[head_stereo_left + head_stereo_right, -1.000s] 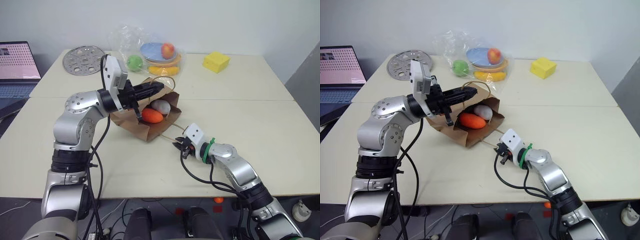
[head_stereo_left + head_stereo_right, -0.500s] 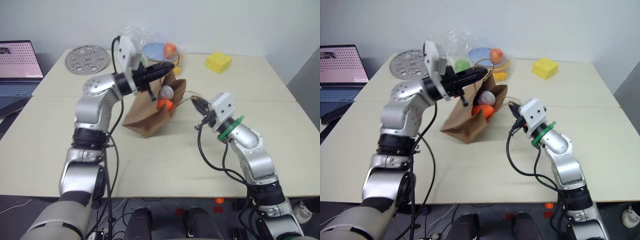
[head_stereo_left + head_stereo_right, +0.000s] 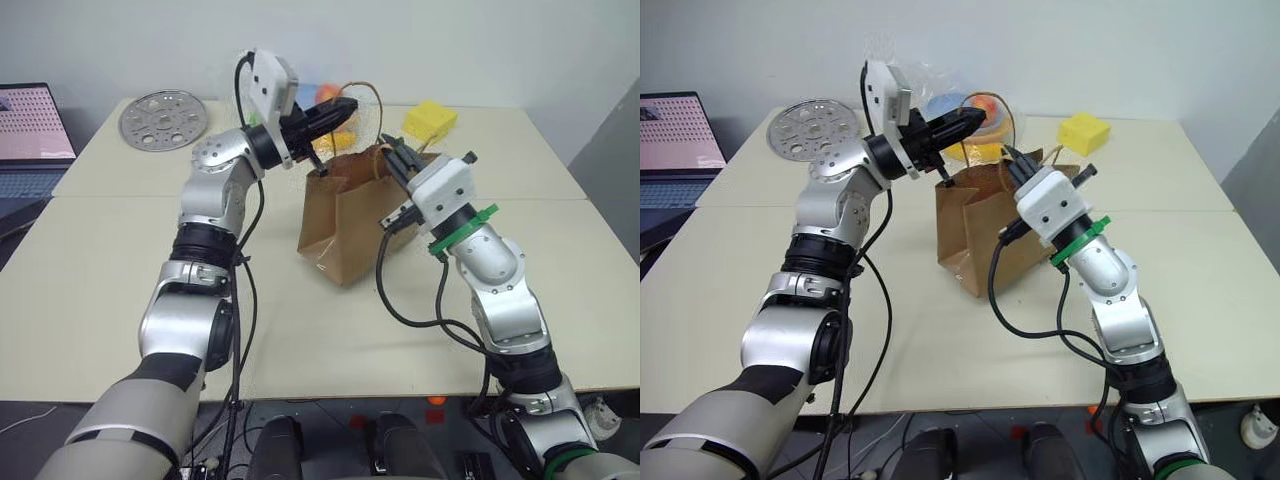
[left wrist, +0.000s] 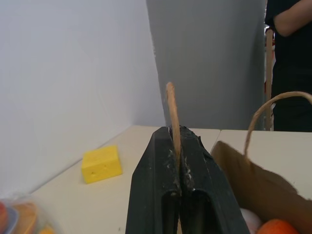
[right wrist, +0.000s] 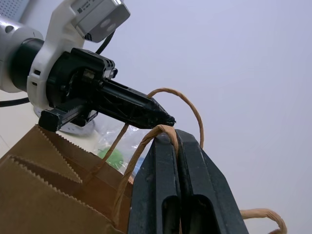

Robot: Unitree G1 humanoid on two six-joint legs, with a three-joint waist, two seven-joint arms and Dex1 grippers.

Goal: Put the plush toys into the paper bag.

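You have the paper bag (image 3: pixel 345 225) standing upright near the middle of the tabletop (image 3: pixel 120 270), and both plush toys sit inside it: the left wrist view catches the orange carrot (image 4: pixel 279 227) and the white egg-shaped toy (image 4: pixel 249 220) down in its mouth. Your left gripper (image 3: pixel 340 108) has its jaws pinching one twisted handle (image 4: pixel 171 109), and your right gripper (image 3: pixel 398 158) has its jaws pressed together on the other handle (image 5: pixel 146 141). By the look of it, the loading is done; what's left is only letting go of the handles without tipping the bag.
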